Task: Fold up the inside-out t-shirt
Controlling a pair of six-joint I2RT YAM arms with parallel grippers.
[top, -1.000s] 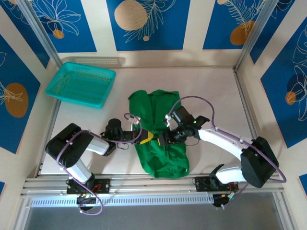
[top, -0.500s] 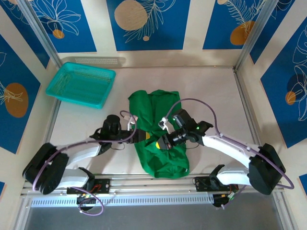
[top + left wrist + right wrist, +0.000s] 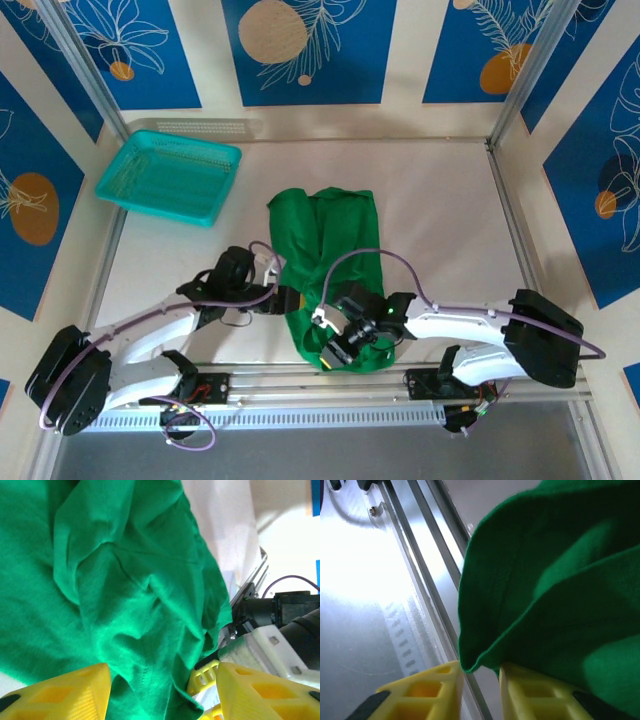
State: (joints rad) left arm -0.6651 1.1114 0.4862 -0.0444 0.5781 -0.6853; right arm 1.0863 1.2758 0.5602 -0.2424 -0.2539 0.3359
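Though the inside-out t-shirt (image 3: 325, 250) lies mid-table, it is no folded thing. It is a long, crumpled heap running from the table's middle to the near edge, its near hem by the metal rail (image 3: 250, 378). Creases and loose overlaps all over; no flat panel, no square edge (sleeves and neck cannot be told apart in the bunching).

Judged: early stage, cloth not yet laid out, every true fold left to do.

Right gripper (image 3: 480, 672) at the near hem, low beside the rail. Jaws narrowly parted, a curled edge of hem dipping into the gap, not clamped as far as shows.

Left gripper (image 3: 162, 675) at the shirt's left flank, jaws well apart over rumpled cloth, holding nothing.

Remaining: spread flat, then fold.

Teal basket (image 3: 190, 141) sits at the far left of the table (image 3: 450, 220), well apart from the shirt.
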